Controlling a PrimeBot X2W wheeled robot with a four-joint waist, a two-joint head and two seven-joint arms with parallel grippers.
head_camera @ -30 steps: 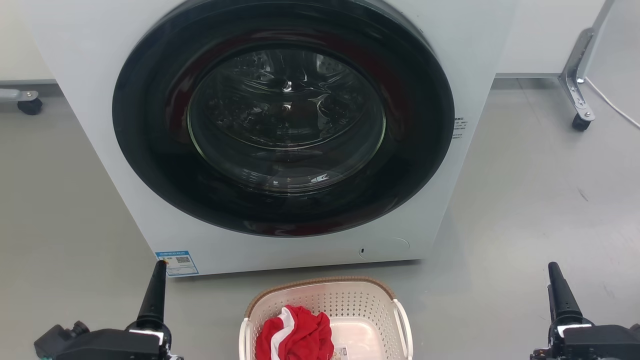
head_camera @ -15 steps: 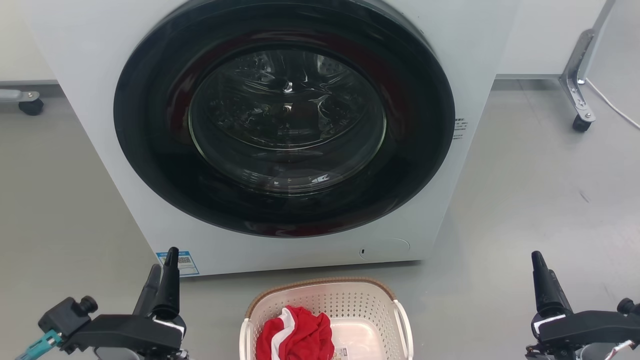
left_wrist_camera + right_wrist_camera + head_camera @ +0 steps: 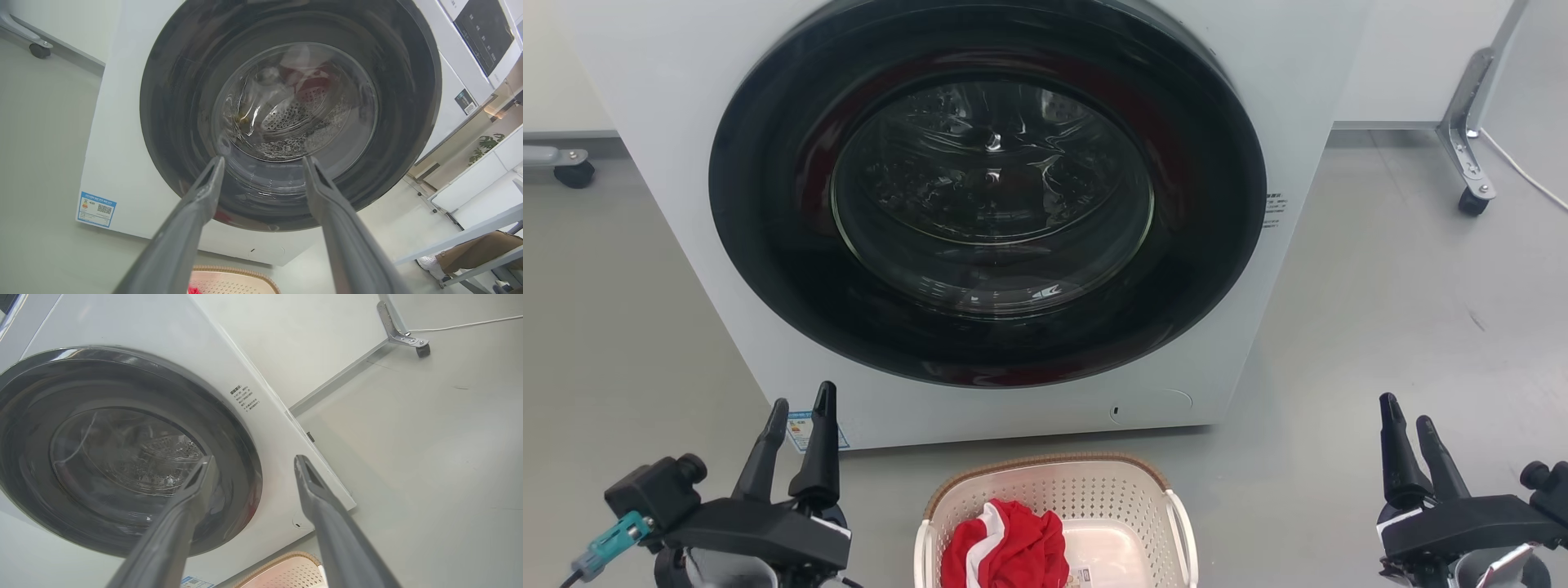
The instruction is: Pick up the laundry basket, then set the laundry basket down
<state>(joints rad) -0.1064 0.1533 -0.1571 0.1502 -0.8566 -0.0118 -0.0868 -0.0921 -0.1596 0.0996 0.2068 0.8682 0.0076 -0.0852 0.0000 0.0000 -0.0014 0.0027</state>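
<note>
Head view: the cream-white perforated plastic laundry basket [image 3: 1054,490] with a brown woven-look rim sits at bottom centre, just before the white front-loading washer [image 3: 1307,82], a red-and-white cloth [image 3: 1005,543] bunched inside. The left gripper [image 3: 800,398], lower left, and right gripper [image 3: 1405,411], lower right, flank it, both spread and empty. Pick-up looks unstarted; next each must reach a smooth white side handle. Left wrist view: tapered dark fingers [image 3: 196,220] parted, basket rim at the bottom edge. Right wrist view: fingers likewise apart.
</note>
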